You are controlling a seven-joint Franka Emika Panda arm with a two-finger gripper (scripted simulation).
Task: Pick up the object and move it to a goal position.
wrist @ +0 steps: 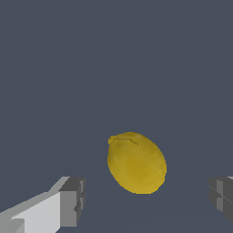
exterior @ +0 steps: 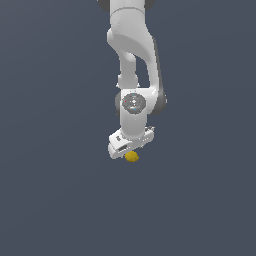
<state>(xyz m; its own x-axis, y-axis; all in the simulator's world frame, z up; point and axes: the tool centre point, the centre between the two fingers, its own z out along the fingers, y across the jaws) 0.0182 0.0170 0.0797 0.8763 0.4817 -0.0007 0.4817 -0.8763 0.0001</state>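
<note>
The object is a small yellow lemon-like lump (exterior: 132,157), oval and slightly bumpy. In the exterior view it shows just below the white gripper (exterior: 131,150), whose body hides part of it and hides the fingers. In the wrist view the lemon (wrist: 136,163) lies on the dark grey surface between the two grey finger pads (wrist: 73,201), and the gripper (wrist: 146,200) is open wide around it. Neither pad touches the lemon. The lemon is much narrower than the gap between the fingers.
The white arm (exterior: 134,55) comes down from the top of the exterior view. The flat dark grey surface (exterior: 55,190) stretches all around, with no other objects or edges in view.
</note>
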